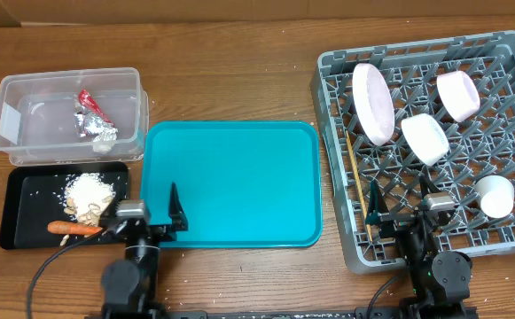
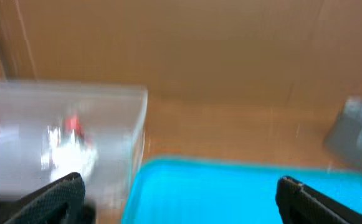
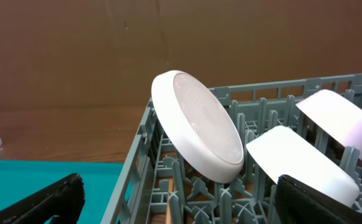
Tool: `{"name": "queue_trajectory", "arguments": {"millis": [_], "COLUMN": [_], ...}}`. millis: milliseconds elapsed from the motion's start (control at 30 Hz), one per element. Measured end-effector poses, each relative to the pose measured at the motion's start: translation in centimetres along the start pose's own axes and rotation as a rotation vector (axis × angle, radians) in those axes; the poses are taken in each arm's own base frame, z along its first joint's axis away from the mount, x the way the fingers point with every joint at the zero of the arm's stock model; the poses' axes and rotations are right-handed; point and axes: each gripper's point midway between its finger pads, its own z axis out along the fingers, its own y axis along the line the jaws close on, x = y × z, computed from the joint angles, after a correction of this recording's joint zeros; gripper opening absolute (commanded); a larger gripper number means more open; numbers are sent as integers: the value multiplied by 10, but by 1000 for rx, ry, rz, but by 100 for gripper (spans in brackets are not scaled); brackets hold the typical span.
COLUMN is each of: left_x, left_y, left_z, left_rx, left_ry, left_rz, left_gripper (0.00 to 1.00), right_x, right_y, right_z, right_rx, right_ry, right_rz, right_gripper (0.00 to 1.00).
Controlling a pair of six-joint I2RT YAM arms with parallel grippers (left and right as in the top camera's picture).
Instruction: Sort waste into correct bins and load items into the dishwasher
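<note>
The grey dish rack (image 1: 505, 53) at the right holds the white plate (image 1: 373, 102) on edge, two bowls (image 1: 426, 139) (image 1: 458, 96), the cup (image 1: 495, 196) and the chopsticks (image 1: 355, 173) along its left wall. The clear tub (image 1: 27, 133) at the left holds red and silver wrappers (image 1: 94, 118). The black tray (image 1: 18, 208) holds beige scraps (image 1: 89, 191) and the carrot (image 1: 73, 229). My left gripper (image 1: 146, 213) is open and empty at the teal tray's near left corner. My right gripper (image 1: 403, 206) is open and empty over the rack's near edge. The right wrist view shows the plate (image 3: 199, 124) and a bowl (image 3: 299, 162).
A large teal tray (image 1: 239, 186) lies between the bins and the rack. In the left wrist view the teal tray (image 2: 230, 193) and clear tub (image 2: 106, 118) lie ahead of the fingers. A brown cardboard wall stands behind the table.
</note>
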Motion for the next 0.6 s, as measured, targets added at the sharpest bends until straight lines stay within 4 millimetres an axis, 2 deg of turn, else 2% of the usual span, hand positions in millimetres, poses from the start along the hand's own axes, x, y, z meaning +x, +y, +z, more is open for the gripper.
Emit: {"name": "queue_trajectory", "arguments": {"millis": [600], "left_x": [1], "left_y": [0], "left_z": [0], "left_rx": [-1], "left_ry": [4], "left_rz": [1], "left_gripper": [100], "right_x": [0], "right_y": [0], "right_z": [0], "right_rx": [0], "right_ry": [-1], "right_rz": [0], "right_gripper": [100]}}
